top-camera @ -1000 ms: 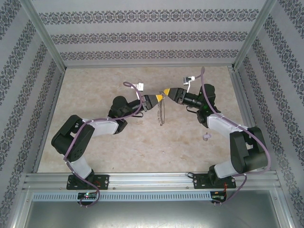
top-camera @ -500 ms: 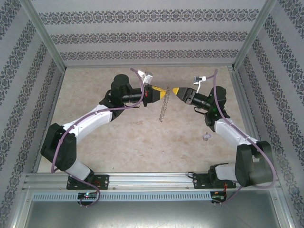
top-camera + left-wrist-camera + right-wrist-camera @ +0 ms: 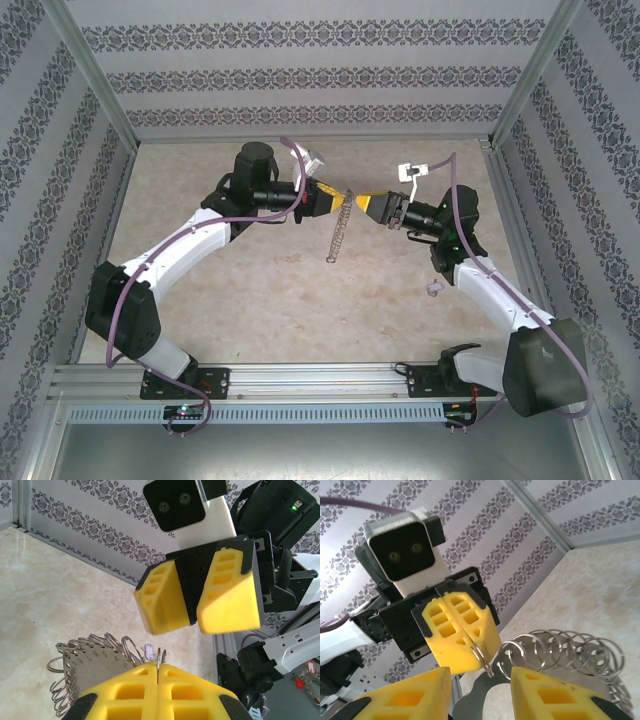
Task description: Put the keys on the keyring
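The keyring (image 3: pixel 339 230) hangs edge-on from my left gripper (image 3: pixel 342 196), which is shut on one small wire loop at its rim. In the left wrist view the keyring (image 3: pixel 85 656) shows as a grey numbered plate fringed with loops, below and left of my right gripper. My right gripper (image 3: pixel 363 203) faces the left one, close but apart, and is open. In the right wrist view the right gripper (image 3: pixel 481 680) frames the pinched loop and the keyring (image 3: pixel 560 647). The key (image 3: pixel 433 289), a tiny pale piece, lies on the table under the right forearm; the key (image 3: pixel 148 652) also appears past the left fingertips.
Patterned walls and metal frame posts (image 3: pixel 95 80) close in the beige table (image 3: pixel 250 300) on three sides. A metal rail (image 3: pixel 320 380) runs along the near edge by the arm bases. Both arms stretch over the middle of the table.
Both arms have risen a little, the left one carrying the hanging keyring. The right gripper has drawn nearer to the left one over the last half second.
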